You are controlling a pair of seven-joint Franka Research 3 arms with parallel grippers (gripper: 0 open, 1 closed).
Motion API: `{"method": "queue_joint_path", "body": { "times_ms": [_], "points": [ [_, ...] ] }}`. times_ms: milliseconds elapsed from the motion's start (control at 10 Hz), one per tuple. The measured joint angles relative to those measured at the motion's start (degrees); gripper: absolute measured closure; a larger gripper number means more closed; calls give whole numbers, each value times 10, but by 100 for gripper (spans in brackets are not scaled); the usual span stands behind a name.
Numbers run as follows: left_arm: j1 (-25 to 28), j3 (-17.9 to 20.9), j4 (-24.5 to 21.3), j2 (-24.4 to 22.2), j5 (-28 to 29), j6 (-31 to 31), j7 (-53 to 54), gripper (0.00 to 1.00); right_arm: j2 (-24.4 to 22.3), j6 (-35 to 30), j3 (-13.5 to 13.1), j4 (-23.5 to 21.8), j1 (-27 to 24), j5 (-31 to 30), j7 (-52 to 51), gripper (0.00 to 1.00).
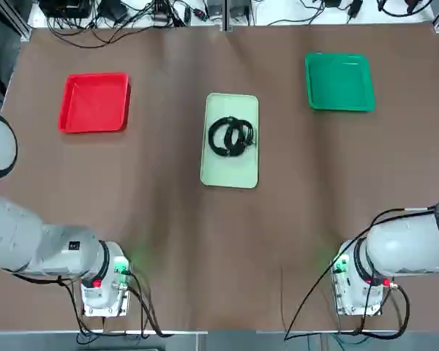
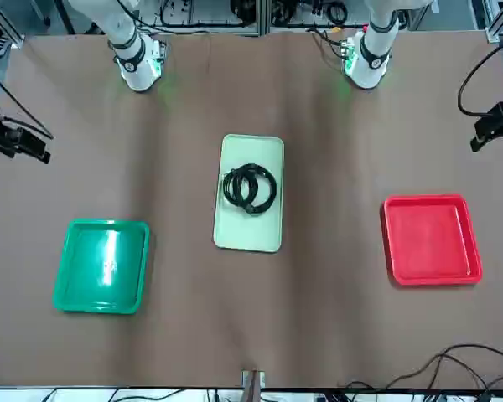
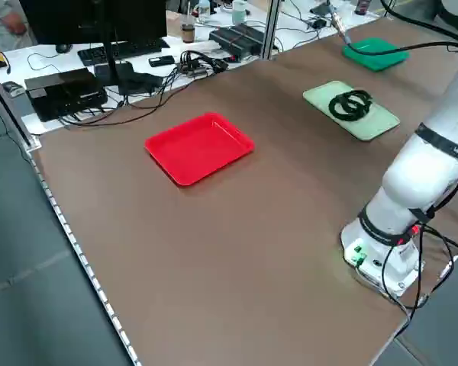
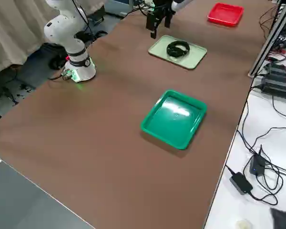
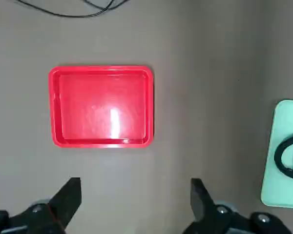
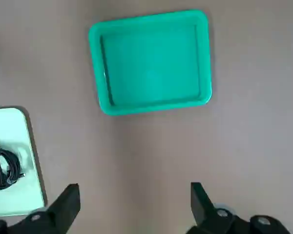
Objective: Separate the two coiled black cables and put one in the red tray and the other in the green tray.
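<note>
Cables (image 1: 232, 137) overlapping on pale tray (image 1: 230, 172) at table centre; red tray (image 1: 94, 102) at 10 o'clock, green tray (image 1: 339, 82) at 2 o'clock, both bare.
Best to pinch one outer loop only, lift slowly. Left gripper (image 5: 136, 197) high over red tray, right gripper (image 6: 135, 202) high over green tray, fingers spread wide, empty.

Robotics lab: caged bench, cabling (image 1: 110, 18).

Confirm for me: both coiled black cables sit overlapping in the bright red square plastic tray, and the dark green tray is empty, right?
Not quite. The two coiled black cables overlap on the pale green oblong tray at centre, as the top view shows. The bright red square plastic tray is empty, like the dark green tray.
</note>
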Motion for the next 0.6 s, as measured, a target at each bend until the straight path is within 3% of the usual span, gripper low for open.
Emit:
{"method": "queue_joint_path", "body": {
  "times_ms": [400,600],
  "points": [
    [-4,-1,1,0,0,0,2,1,0,-1,0,0,0,0,-4,0],
    [-8,-23,1,0,-1,0,4,1,0,-6,0,0,0,0,-5,0]
  ]
}}
